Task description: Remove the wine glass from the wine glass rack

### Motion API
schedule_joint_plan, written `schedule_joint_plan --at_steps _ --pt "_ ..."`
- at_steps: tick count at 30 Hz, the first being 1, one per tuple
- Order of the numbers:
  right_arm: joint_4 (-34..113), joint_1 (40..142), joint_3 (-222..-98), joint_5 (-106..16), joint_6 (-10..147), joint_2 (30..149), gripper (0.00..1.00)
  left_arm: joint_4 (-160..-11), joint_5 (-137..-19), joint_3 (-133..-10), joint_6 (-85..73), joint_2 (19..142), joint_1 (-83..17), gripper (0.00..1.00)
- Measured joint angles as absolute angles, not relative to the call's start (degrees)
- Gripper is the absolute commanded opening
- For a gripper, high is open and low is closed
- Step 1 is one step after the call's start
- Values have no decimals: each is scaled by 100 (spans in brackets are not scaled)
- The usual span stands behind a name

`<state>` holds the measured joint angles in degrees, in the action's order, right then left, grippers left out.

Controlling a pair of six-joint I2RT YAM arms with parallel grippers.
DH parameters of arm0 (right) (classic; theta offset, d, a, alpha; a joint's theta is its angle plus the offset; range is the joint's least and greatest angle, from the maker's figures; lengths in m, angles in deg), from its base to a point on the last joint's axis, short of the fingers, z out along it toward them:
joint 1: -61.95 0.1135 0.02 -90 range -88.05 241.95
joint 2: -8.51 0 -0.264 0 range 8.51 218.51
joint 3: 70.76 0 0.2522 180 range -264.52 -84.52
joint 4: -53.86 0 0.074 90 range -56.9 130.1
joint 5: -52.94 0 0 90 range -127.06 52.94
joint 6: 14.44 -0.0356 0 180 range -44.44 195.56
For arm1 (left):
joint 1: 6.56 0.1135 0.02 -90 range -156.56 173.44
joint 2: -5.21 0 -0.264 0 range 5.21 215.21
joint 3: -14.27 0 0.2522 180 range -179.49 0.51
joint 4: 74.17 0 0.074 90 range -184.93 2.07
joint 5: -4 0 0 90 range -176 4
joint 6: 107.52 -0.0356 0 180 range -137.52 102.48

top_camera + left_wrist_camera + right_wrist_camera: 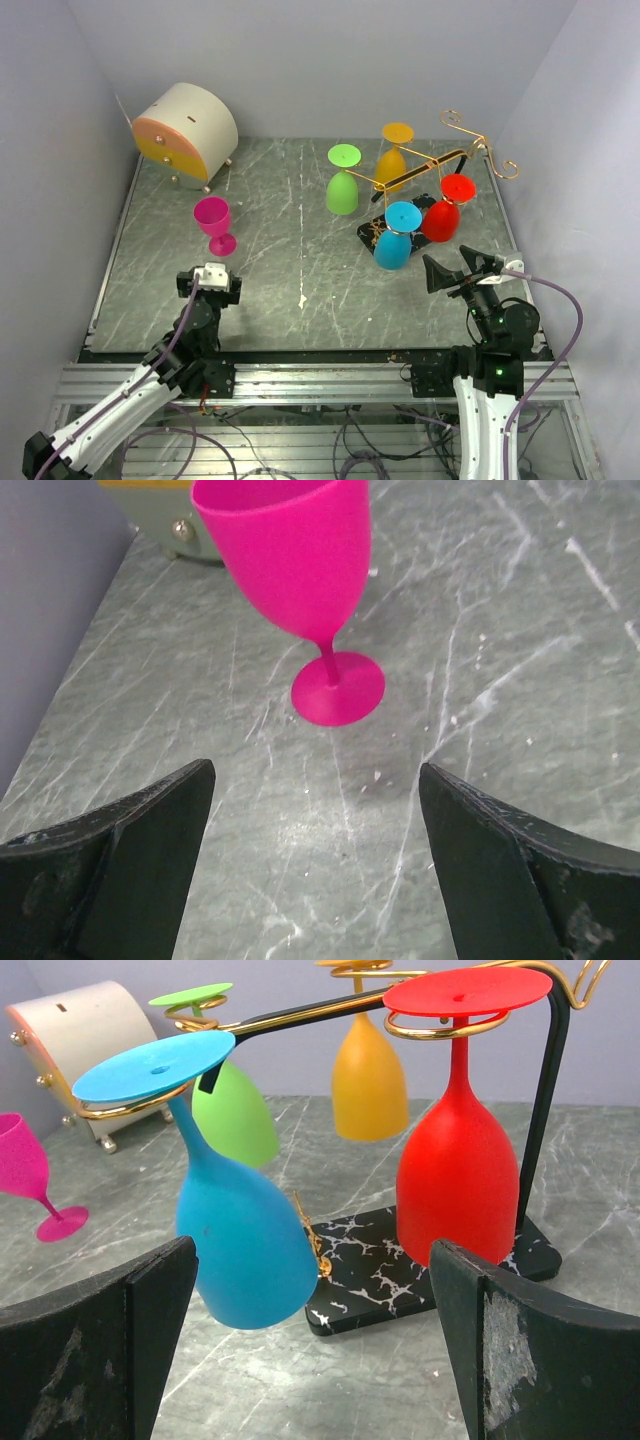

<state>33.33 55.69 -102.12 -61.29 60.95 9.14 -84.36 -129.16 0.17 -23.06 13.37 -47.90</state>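
The wine glass rack [428,168] stands at the back right, gold wire arms on a black marbled base [430,1260]. Upside down from its hooks hang a blue glass [394,240], a red glass [443,212], a green glass [343,182] and an orange glass [392,158]. A pink wine glass [215,224] stands upright on the table at the left. My left gripper [212,281] is open and empty just in front of the pink glass [300,570]. My right gripper [462,272] is open and empty, in front of the blue glass [245,1230] and the red glass [455,1175].
A round cream and orange box [185,132] with small feet lies at the back left. Grey walls close in the table on three sides. The table's metal front rail [320,375] runs between the arm bases.
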Motion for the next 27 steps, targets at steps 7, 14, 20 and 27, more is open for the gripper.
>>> schedule_joint_plan --at_steps 7,14,20,27 --pt "3320 5571 -10214 -6219 5988 914 100 -7992 -13685 17 -2066 2299 -4790 94" --pt "2870 5573 -10588 -6096 5949 1226 100 -7599 -14389 17 -1799 2967 -4781 94" --pt "2509 5601 -10975 -5467 5319 1877 100 -7516 -14542 17 -1746 2849 -4775 94" --pt "2131 5628 -10816 -5738 5221 2188 100 -7483 -14586 17 -1722 2858 -4768 94"
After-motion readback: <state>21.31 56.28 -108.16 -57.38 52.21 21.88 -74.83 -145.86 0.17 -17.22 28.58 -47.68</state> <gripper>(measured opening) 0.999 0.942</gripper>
